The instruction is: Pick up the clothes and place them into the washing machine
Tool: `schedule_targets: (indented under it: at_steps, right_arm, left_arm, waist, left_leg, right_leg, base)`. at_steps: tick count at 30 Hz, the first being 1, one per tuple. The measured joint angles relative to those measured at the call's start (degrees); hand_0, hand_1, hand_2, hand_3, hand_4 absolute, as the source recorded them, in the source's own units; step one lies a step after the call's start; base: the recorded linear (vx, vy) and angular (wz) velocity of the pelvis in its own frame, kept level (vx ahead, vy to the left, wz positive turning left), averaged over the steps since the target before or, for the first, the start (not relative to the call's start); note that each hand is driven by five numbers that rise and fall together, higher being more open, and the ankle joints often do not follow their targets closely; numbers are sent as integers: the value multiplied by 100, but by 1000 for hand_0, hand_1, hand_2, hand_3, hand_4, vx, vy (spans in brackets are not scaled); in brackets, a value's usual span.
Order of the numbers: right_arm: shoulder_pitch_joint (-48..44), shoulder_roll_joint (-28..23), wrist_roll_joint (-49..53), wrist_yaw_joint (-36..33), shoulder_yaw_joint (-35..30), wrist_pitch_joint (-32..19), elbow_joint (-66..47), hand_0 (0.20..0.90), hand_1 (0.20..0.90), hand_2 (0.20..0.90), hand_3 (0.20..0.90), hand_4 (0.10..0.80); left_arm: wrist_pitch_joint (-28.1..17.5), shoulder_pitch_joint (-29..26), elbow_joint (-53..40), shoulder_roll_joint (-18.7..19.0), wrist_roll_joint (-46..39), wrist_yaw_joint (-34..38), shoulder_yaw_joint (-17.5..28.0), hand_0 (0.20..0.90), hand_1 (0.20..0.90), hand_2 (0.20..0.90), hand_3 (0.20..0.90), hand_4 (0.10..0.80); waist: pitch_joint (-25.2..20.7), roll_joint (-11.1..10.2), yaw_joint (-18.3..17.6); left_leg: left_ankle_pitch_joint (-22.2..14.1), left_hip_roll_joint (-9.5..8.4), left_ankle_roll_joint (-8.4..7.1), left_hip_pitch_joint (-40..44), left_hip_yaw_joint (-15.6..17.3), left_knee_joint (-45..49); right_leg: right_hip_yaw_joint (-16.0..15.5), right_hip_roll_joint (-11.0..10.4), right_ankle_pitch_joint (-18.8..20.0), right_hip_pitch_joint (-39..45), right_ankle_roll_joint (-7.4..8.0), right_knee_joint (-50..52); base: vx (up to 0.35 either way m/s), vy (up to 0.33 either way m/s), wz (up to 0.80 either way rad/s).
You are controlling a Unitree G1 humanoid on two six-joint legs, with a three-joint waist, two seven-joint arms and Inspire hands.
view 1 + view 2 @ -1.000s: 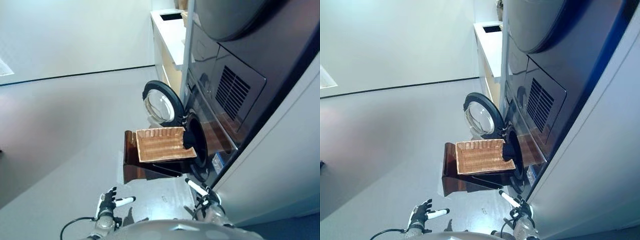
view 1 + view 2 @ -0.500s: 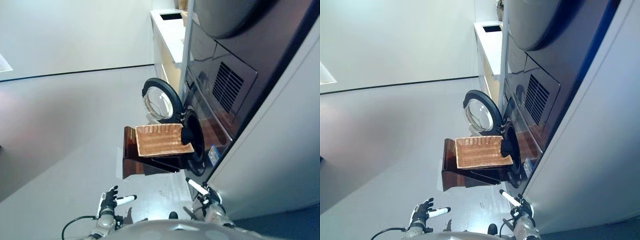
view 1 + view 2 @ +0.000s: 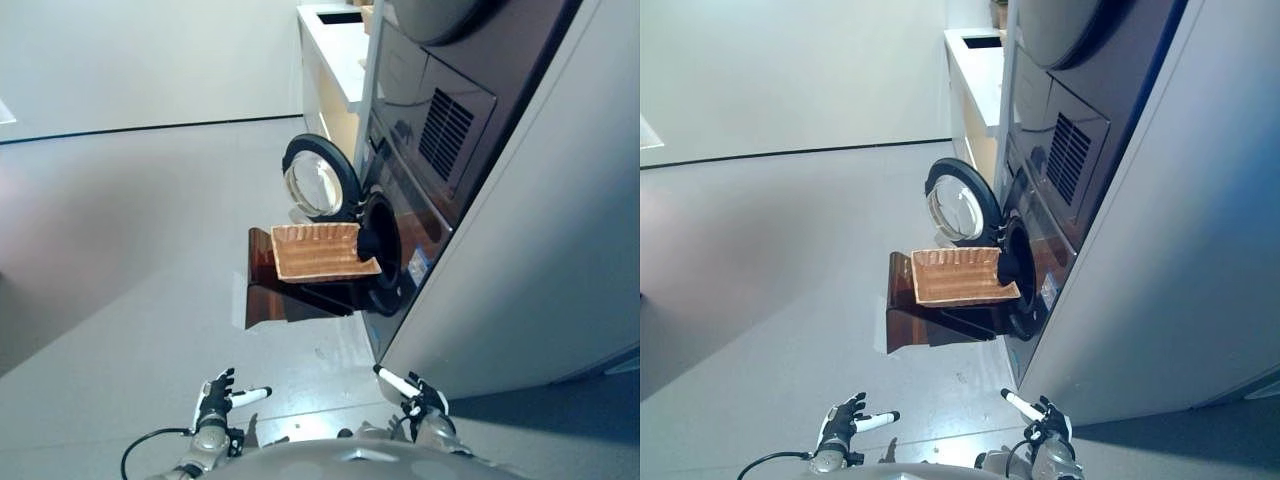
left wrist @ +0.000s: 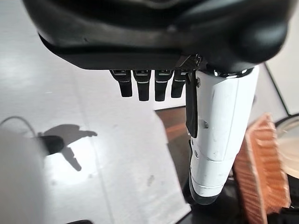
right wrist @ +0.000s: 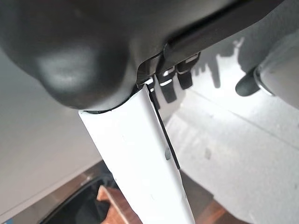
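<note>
Head views: a wicker basket (image 3: 318, 252) is sitting on a brown stand (image 3: 285, 300) at twelve o'clock, touching the washing machine (image 3: 400, 215) opening for short transfers; dark clothes (image 3: 366, 243) are hanging at the drum mouth. Left wrist view: left hand (image 4: 149, 86) is hanging relaxed, empty. Right wrist view: right hand (image 5: 170, 81) is likewise loose, holding nothing.
</note>
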Motion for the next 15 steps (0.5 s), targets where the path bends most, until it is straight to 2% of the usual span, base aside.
schedule_targets:
  at_steps: [1, 2, 3, 4, 5, 6, 7, 8, 9, 11, 13, 15]
  right_arm:
    - [-2, -46, -50, -6, -1, -2, 2, 900, 900, 900, 900, 800]
    - [-9, -83, -47, -5, 0, -7, -7, 900, 900, 900, 900, 800]
    - [1, -122, -46, 8, 7, -18, -21, 900, 900, 900, 900, 800]
    - [13, -134, -46, 11, 9, -29, -41, 900, 900, 900, 900, 800]
    - [53, -182, -34, 22, 8, -42, -144, 900, 900, 900, 900, 800]
    - [68, -217, -31, 28, -13, -41, -162, 900, 900, 900, 900, 800]
    - [109, -154, -6, 31, -67, -30, -127, 900, 900, 900, 900, 800]
    - [231, -118, 73, 40, -173, -17, -120, 900, 900, 900, 900, 800]
    - [323, -99, 151, 72, -267, -7, -121, 900, 900, 900, 900, 800]
    - [387, -96, 201, 126, -310, 2, -75, 900, 900, 900, 900, 800]
    - [392, -89, 190, 130, -315, 31, 52, 900, 900, 900, 900, 800]
    - [431, -84, 191, 132, -347, 97, 60, 900, 900, 900, 900, 800]
  left_arm:
    - [-3, -34, -7, -5, -33, -30, -99, 900, 900, 900, 900, 800]
    - [-1, -75, -10, -22, -88, -102, -155, 900, 900, 900, 900, 800]
    - [-1, -76, -34, -23, -105, -160, -250, 900, 900, 900, 900, 800]
    - [0, -76, -34, -26, -105, -197, -305, 900, 900, 900, 900, 800]
    - [-1, -103, -39, -53, -99, -248, -331, 900, 900, 900, 900, 800]
    - [-3, -151, -39, -96, -99, -250, -345, 900, 900, 900, 900, 800]
    - [3, -235, -26, -74, -93, -267, -403, 900, 900, 900, 900, 800]
    - [4, -254, -31, -60, -90, -289, -503, 900, 900, 900, 900, 800]
    - [8, -251, -28, -61, -82, -347, -560, 900, 900, 900, 900, 800]
    - [15, -246, -21, -35, -77, -385, -571, 900, 900, 900, 900, 800]
    - [32, -246, 29, 3, -74, -437, -574, 900, 900, 900, 900, 800]
    - [36, -216, 88, 54, -78, -471, -562, 900, 900, 900, 900, 800]
  waist:
    - [5, 5, -6]
    - [26, -33, -16]
    - [32, -56, -17]
    - [23, -49, -23]
    - [-7, 20, -105]
    - [-48, 147, -225]
    - [-55, 44, -264]
    - [-82, -17, -320]
    - [-125, -81, -370]
    - [-153, -145, -359]
    - [-147, -148, -363]
    - [-119, -176, -325]
  left_leg:
    - [79, -57, -7, 11, 11, -138]
    - [-50, -126, 77, -49, 37, 63]
    - [-329, -211, 182, -72, 82, 502]
    - [-458, -223, 191, -36, 142, 666]
    - [-727, -187, 237, 94, 183, 706]
    - [-889, -133, 405, 161, 73, 355]
    - [-836, -274, 498, 215, 129, 138]
    - [-717, -429, 631, 277, 147, -106]
    - [-567, -556, 693, 371, 154, -340]
    - [-274, -712, 796, 497, 195, -679]
    - [-184, -805, 882, 532, 206, -722]
    - [-115, -906, 959, 704, 317, -883]
  right_leg:
    - [-6, -85, 142, 21, 8, -174]
    - [-110, -223, 363, 31, -3, -298]
    - [-192, -385, 430, 28, 4, -347]
    - [-226, -438, 494, 43, 57, -396]
    - [-271, -537, 612, 13, 198, -478]
    - [-293, -497, 703, -31, 330, -519]
    - [-176, -630, 816, -48, 394, -569]
    - [-44, -689, 920, -22, 543, -726]
    - [61, -759, 986, 59, 647, -965]
    - [193, -853, 1118, 124, 784, -1249]
    - [290, -911, 1218, 208, 890, -1408]
    - [427, -961, 1292, 252, 933, -1444]
  base:
    - [-175, 155, 12]
    - [-252, 206, -3]
    - [-146, 102, -14]
    - [-218, 164, -35]
    - [-230, 186, -15]
    - [-295, 224, -1]
    - [-260, 182, 23]
    - [-240, 151, 20]
    - [-262, 174, 12]
    - [-185, 122, -6]
    - [-141, 88, -8]
    - [-190, 105, -18]
